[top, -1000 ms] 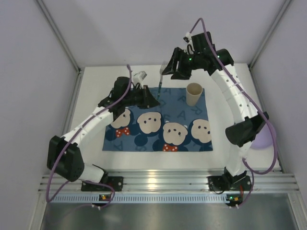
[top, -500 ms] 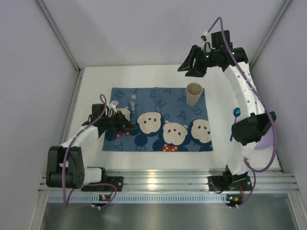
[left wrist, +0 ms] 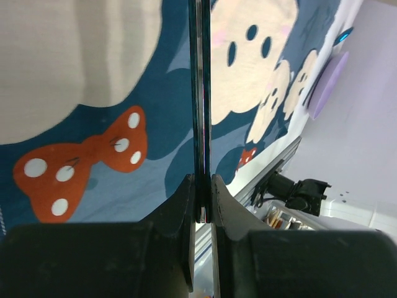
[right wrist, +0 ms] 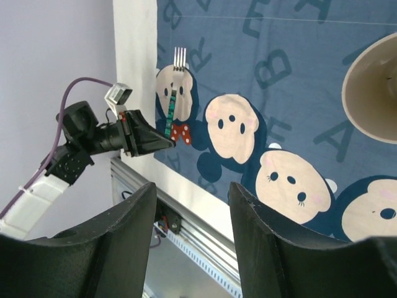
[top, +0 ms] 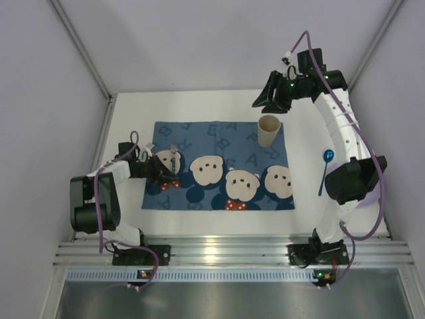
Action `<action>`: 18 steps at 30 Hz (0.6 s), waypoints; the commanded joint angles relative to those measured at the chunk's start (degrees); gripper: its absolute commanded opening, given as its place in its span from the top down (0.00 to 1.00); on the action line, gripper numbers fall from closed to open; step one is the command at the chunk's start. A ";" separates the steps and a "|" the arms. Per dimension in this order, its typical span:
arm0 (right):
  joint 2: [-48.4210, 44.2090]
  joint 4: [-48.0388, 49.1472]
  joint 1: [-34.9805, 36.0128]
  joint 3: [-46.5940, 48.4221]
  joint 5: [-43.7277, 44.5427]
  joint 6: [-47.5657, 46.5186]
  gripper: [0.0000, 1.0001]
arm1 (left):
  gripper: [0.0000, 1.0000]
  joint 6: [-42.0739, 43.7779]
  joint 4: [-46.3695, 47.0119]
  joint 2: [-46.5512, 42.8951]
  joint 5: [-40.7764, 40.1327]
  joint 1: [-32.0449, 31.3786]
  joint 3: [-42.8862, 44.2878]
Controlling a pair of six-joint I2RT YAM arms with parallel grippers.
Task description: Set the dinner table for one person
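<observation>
Pinching the fork [top: 173,156] by its handle end with my left gripper [top: 166,174], jaws clamped on the thin edge, tines pointing to 12 over the mat's [top: 219,133] 9 o'clock side. I can't tell if it's touching cloth.

Reviewer: What's the right side doing?

Me: My right gripper [top: 269,101] is hovering at 1 o'clock. Its fingers [right wrist: 124,248] are standing apart with nothing between them. The cup [top: 268,131] is sitting just below it, on the mat's 1 o'clock corner.

Reviewer: And the table?

Me: The dinner table [top: 199,106] is lying under everything, white top, rail at 6. The spoon [top: 325,169] is resting on it at 3, off the mat. The purple plate [left wrist: 325,87] is peeking out at 4, well apart from the mat.

Reviewer: What are you worrying about?

Me: Three things, all guesses. If I'm letting go while the fork is hanging above the cloth, it's likely dropping and skewing. If I'm pressing down and dragging, the mat is probably bunching. And the cup is looking tall and light, so my right arm swinging low toward the spoon could be tipping it.
</observation>
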 commanded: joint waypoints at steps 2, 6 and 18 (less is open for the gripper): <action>-3.63 0.50 -1.98 -0.89 -1.16 -1.89 0.50 | 1.00 5.29 -9.33 4.49 -1.21 0.38 5.68; -3.36 0.50 -2.07 -0.98 -1.07 -2.07 0.50 | 1.00 6.96 -16.00 5.99 -5.07 0.65 8.68; -3.45 0.33 -3.21 -2.04 0.07 -2.42 0.50 | 0.42 8.54 -29.65 0.72 -12.54 0.73 14.40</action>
